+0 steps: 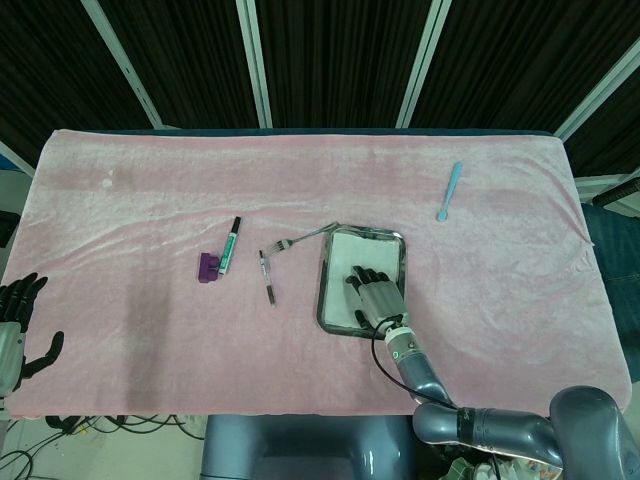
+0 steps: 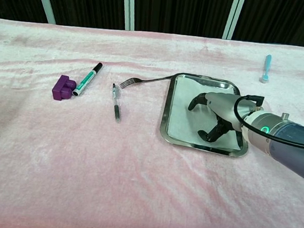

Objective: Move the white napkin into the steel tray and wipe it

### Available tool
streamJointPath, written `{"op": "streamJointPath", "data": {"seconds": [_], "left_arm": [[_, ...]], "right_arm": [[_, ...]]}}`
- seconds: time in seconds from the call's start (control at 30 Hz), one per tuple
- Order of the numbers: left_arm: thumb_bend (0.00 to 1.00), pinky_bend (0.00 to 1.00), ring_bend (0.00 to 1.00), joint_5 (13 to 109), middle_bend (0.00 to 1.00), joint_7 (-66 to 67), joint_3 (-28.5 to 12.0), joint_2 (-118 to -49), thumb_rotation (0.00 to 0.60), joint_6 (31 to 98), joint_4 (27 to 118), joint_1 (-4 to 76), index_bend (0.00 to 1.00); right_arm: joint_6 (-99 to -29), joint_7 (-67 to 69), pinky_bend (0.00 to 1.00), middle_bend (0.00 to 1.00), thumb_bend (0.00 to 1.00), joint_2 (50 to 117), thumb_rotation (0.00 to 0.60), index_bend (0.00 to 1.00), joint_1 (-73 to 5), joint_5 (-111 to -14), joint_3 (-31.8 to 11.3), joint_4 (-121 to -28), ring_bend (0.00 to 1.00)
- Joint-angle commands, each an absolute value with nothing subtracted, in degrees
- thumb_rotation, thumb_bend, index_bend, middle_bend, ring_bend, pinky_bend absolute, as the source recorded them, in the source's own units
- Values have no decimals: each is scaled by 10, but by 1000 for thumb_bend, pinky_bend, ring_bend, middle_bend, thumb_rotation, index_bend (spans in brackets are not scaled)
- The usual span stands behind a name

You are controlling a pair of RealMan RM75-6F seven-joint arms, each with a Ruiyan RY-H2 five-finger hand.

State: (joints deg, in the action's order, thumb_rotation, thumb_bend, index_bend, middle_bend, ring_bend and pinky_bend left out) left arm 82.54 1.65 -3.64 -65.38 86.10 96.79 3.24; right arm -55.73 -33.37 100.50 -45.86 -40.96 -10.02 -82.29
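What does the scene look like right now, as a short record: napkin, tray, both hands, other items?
napkin: white napkin lies flat inside the steel tray
right hand: right hand rests palm down on the napkin, fingers spread
left hand: left hand at the table's left edge, holds nothing, fingers apart
other items: fork touching the tray's corner; pen; green marker; purple block; blue toothbrush
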Motion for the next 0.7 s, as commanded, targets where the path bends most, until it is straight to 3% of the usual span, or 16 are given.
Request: {"op": "streamJointPath", "data": {"seconds": [0.03, 0.47, 0.7], "left_arm": [[407, 0, 0, 825, 29, 19, -37, -653, 600, 860, 970, 33, 91], [407, 0, 0, 824, 29, 17, -37, -654, 600, 861, 966, 32, 91], [407, 0, 0, 828, 29, 13, -38, -654, 600, 868, 964, 31, 91]], "right_arm": [[-561, -331, 165, 78, 335, 1004, 600, 232, -457, -414, -101, -824, 107], [-594, -317, 165, 78, 335, 981, 600, 232, -444, -446, -108, -859, 107], [-656, -287, 165, 73, 316, 867, 600, 232, -388, -530, -75, -945, 103]]}}
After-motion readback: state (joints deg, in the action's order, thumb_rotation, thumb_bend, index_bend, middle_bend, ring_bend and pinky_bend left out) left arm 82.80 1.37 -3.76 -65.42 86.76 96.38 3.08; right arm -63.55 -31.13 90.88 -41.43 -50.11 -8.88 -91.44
